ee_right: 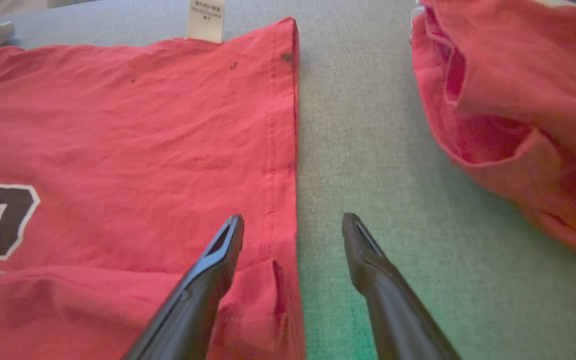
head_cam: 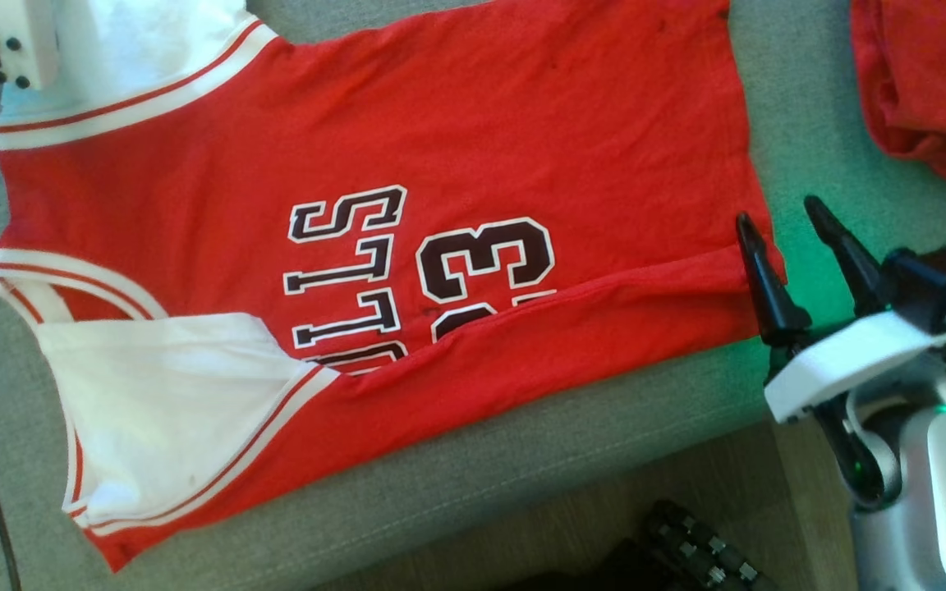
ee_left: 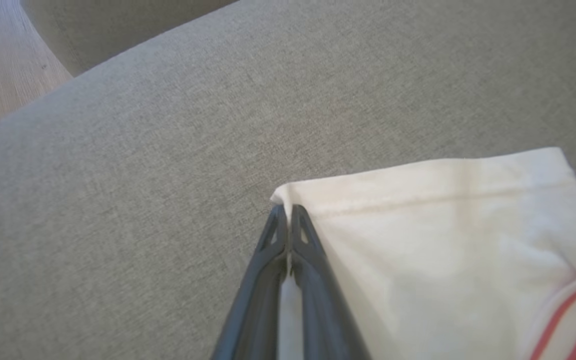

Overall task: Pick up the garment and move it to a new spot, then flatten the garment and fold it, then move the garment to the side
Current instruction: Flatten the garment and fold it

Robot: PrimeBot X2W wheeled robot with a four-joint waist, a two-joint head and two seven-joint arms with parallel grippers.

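- across the grey upholstered surface [head_cam: 801, 98] the red jersey [head_cam: 473, 148] lies spread out, its near edge folded over.
- soft, light, limp cloth; it will likely sag and crease, so corners and hems are the best holds.
- left pincer [ee_left: 288, 212] is clamped on the white sleeve corner; right pincer [ee_right: 293, 220] gapes over the hem corner, gripping nothing.
- the front edge drops to the floor [head_cam: 571, 509]; another red garment [head_cam: 925, 82] crowds the right; bare surface lies past the sleeve.

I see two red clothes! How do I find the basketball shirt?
Look at the big grey cushion. The jersey lies spread out across its middle. Unlike the crumpled plain red cloth at the far right, it has white sleeves, black letters and a big 23.
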